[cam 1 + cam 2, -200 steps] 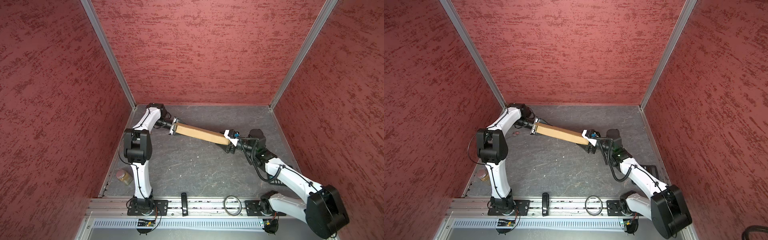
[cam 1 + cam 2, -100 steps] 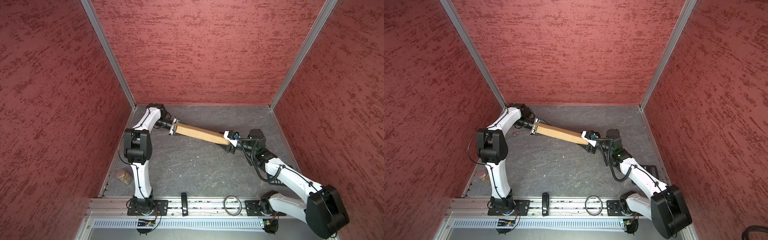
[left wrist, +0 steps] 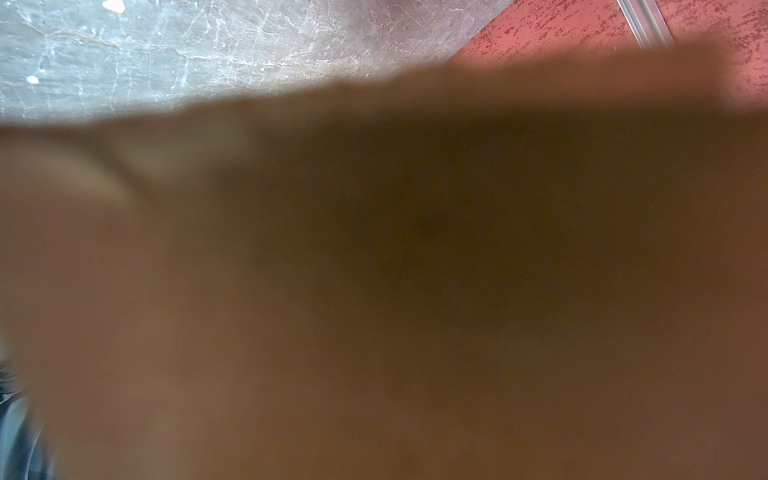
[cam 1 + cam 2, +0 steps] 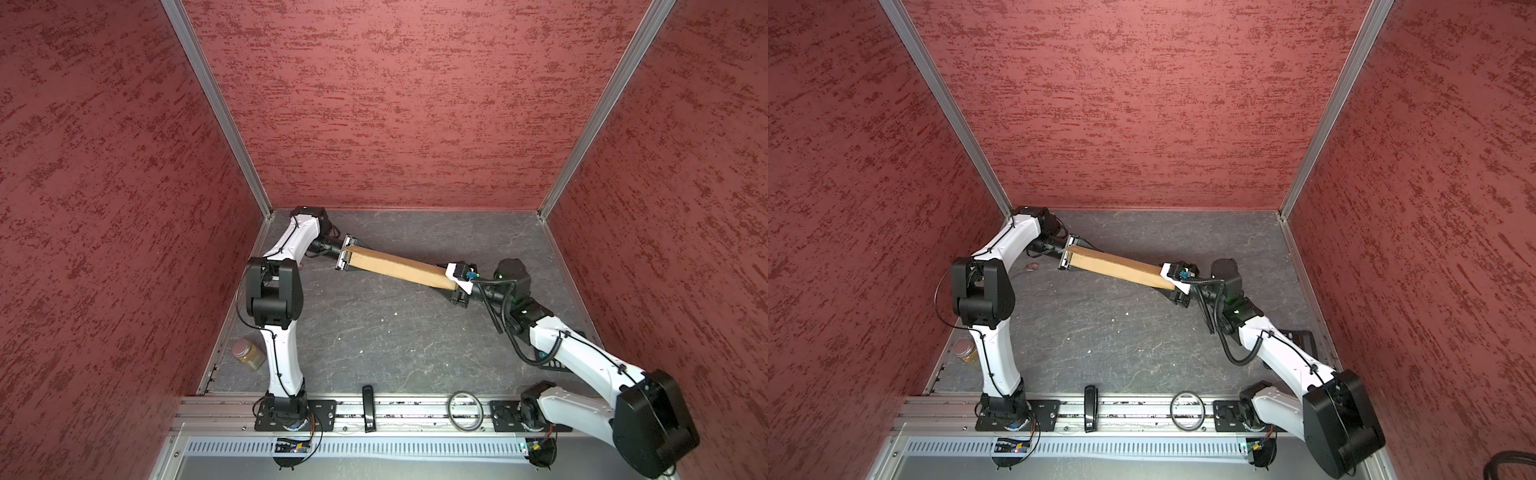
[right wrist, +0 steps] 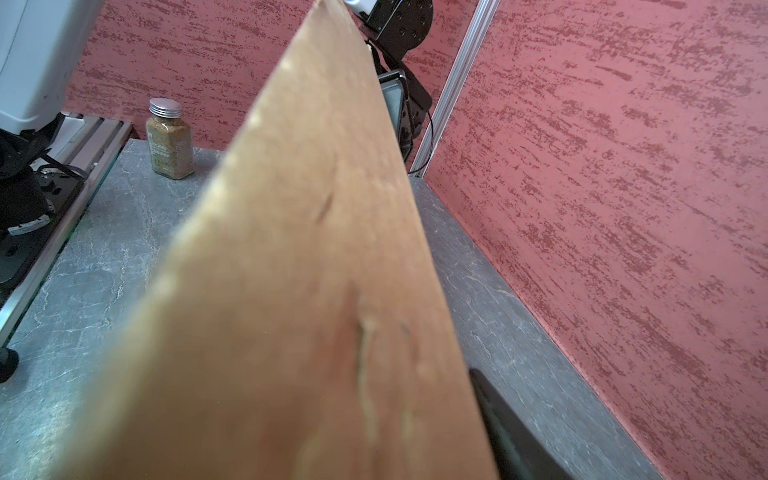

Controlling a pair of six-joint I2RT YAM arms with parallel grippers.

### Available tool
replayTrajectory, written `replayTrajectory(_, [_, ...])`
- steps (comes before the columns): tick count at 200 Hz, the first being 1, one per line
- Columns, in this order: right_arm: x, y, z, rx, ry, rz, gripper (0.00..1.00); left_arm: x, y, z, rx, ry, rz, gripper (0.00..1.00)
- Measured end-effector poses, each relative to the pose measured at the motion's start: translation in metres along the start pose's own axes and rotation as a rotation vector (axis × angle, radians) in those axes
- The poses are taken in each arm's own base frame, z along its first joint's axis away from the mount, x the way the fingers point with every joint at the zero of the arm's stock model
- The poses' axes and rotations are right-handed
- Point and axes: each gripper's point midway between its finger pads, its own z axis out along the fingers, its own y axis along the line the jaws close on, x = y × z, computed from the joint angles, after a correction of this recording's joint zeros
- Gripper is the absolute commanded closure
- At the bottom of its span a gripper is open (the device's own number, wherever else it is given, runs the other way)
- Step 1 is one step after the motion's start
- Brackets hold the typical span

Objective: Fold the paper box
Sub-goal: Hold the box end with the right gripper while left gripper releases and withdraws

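Note:
The paper box (image 4: 397, 268) (image 4: 1121, 268) is a flat, folded-up brown cardboard piece held up in the air on its long edge, slanting across the back of the grey table. My left gripper (image 4: 347, 257) (image 4: 1068, 257) is shut on its far-left end. The cardboard (image 3: 415, 291) fills the left wrist view as a brown blur and hides those jaws. My right gripper (image 4: 456, 284) (image 4: 1177, 284) clasps the near-right end. In the right wrist view the box face (image 5: 311, 291) runs away from the camera, with one black finger (image 5: 507, 432) lying against its side. The other finger is hidden behind the cardboard.
A spice jar (image 4: 248, 353) (image 5: 169, 143) stands at the table's left edge near the left arm's base. A black bar (image 4: 368, 407) and a ring (image 4: 465, 409) lie on the front rail. Red walls close in the table on three sides.

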Motion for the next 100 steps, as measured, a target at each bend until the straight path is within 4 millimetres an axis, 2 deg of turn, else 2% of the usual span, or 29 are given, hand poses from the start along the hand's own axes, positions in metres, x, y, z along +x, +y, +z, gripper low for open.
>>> replayTrajectory(53, [-0.0044, -0.0008, 0.0006, 0.007, -0.014, -0.013, 0.42, 0.0012, -0.0036, -0.005, 0.031, 0.005, 0.018, 0.4])
replayTrajectory(100, [-0.0063, -0.001, -0.0003, 0.009, -0.018, -0.017, 0.43, 0.0008, -0.007, -0.0096, 0.047, 0.0, 0.036, 0.38])
